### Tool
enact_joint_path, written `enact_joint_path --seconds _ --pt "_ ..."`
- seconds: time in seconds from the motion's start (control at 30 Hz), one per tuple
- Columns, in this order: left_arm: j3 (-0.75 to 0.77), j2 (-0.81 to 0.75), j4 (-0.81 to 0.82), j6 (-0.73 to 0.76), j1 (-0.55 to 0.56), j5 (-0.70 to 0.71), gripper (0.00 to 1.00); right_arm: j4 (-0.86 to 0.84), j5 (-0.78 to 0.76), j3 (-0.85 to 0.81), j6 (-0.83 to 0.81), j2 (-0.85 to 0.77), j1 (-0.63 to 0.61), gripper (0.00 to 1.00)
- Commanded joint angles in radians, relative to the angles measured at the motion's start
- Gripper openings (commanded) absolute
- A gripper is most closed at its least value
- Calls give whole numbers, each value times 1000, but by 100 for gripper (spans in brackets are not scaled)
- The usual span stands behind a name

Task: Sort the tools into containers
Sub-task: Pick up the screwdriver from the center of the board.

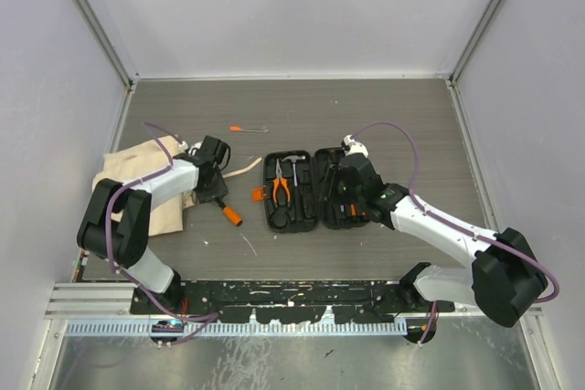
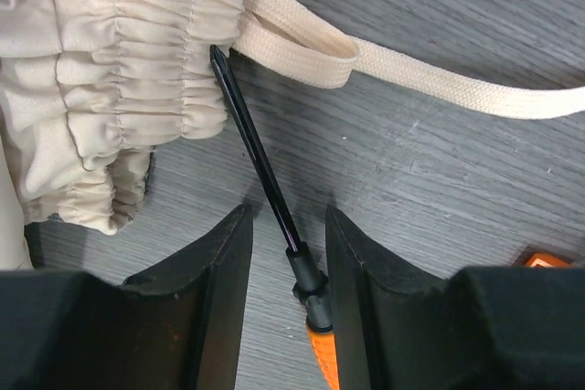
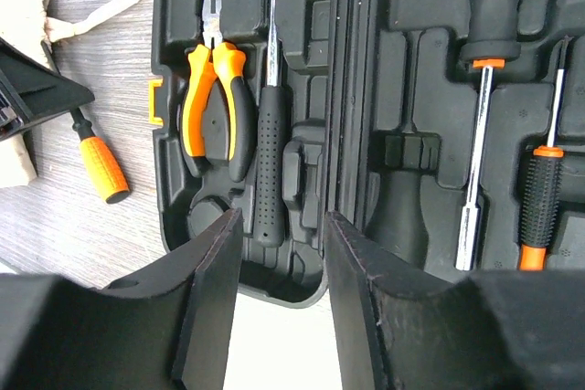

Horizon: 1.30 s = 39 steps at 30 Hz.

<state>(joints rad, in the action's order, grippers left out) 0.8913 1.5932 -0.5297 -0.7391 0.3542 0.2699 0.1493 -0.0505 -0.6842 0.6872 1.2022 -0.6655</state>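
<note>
Left end effector (image 2: 286, 221) has its jaws apart, straddling the screwdriver (image 2: 256, 152) shaft on the counter's left side, not pinching yet. Tip's poking right at the bag (image 2: 119, 70) where its mouth gathers, next to the drawstring (image 2: 302, 52). My worry: grabbing that skinny round shaft instead of the handle means it could roll or swing once lifted, and the tip might snag the cloth or the loop. Right end effector (image 3: 279, 226) hangs open and empty over the case (image 3: 174, 43) mid-counter, where pliers (image 3: 215, 107) and hammer (image 3: 270, 152) already sit in slots.
</note>
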Motion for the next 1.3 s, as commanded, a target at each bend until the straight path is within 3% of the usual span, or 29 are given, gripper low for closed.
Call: enact_joint_path --seconds 0.0,0.37,0.73,1.03,1.27 --pt "5 12 47 18 -20 -3 38 -52 7 -13 8 0 3 46" --pt "3 71 93 41 -57 -31 30 -52 0 2 18 -17 3 45" --pt "11 50 94 61 -66 -46 1 -59 -14 6 12 -45 3 45" --pt "-1 -130 52 54 -55 -108 0 -58 -2 2 -2 -62 3 47" --pt "5 -266 23 20 29 -128 0 -98 67 18 -21 -74 4 51"
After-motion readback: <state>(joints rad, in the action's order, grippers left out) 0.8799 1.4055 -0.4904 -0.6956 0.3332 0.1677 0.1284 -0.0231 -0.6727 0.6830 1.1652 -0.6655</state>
